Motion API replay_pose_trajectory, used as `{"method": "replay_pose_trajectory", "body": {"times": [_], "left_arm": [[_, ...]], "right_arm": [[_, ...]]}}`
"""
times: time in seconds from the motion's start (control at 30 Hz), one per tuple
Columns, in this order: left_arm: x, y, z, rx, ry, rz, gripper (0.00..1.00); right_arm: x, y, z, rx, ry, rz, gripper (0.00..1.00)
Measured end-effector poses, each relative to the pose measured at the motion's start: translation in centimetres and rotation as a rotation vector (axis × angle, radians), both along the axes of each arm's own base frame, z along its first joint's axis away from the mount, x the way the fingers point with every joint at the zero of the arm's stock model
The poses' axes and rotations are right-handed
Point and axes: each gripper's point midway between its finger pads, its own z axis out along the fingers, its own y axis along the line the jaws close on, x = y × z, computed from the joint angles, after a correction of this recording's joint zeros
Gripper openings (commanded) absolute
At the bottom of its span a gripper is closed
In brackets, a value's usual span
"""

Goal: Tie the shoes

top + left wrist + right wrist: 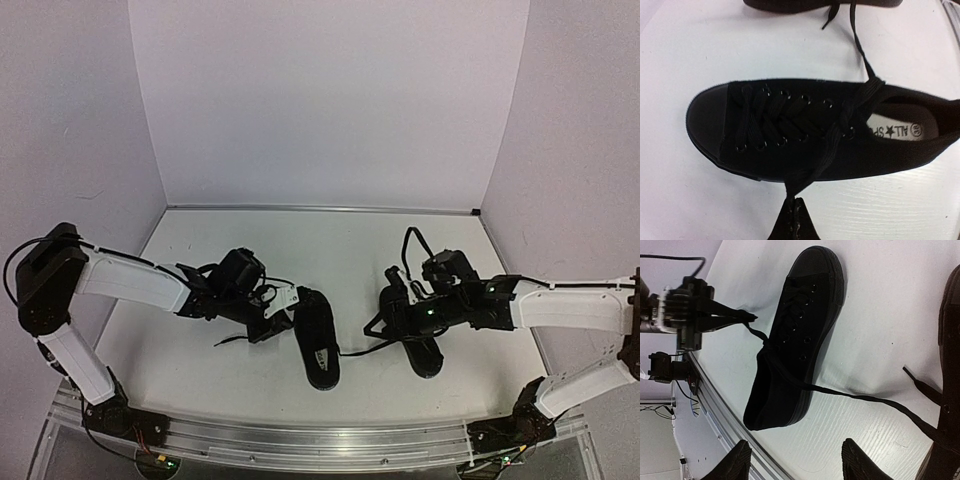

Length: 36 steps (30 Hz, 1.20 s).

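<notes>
The left hand [794, 209] pinches a lace [812, 170] beside the labelled shoe [707, 120]. The right hand [796, 444] stands wide over the other shoe [428, 357].

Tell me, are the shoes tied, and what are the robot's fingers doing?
Labelled shoe: upright, laces untied.
One lace: pinched, held out sideways.
Other shoe: lace end lying loose.
Left fingers: shut on that lace.
Right fingers: open, holding nothing.

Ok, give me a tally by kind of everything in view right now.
Black shoes: 2, the left shoe and the right shoe
Robot arms: 2, the left arm and the right arm
Total: 4
</notes>
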Motion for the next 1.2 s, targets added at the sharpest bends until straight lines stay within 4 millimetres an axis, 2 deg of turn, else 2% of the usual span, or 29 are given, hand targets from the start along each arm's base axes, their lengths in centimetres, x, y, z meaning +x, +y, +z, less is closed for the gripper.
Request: {"method": "replay_pose_trajectory", "body": {"times": [0.17, 0.33, 0.5, 0.67, 0.83, 1.2], "left_arm": [[-0.5, -1.3, 3.7, -0.124, -0.028, -0.022, 0.0], [-1.0, -2.7, 5.0, -0.213, -0.02, -0.041, 0.0], [-1.4, -4.0, 4.0, -0.239, 0.006, -0.055, 0.0], [-2.1, -4.5, 2.5, -0.221, 0.037, -0.066, 0.0], [-2.1, -4.8, 2.8, -0.233, 0.028, -0.07, 0.0], [-1.9, -4.9, 3.1, -0.244, 0.026, -0.061, 0.0]], "right_arm": [[0.1, -0.1, -0.7, -0.02, 0.011, -0.004, 0.53], [0.6, 0.6, -0.4, -0.016, 0.007, 0.006, 0.49], [1.4, 2.3, 0.1, 0.037, 0.01, 0.022, 0.44], [2.1, 4.3, -1.0, 0.079, 0.045, 0.039, 0.41], [2.2, 6.4, -1.8, 0.114, 0.073, 0.07, 0.39], [2.7, 10.0, -1.3, 0.205, 0.088, 0.118, 0.35]]}}
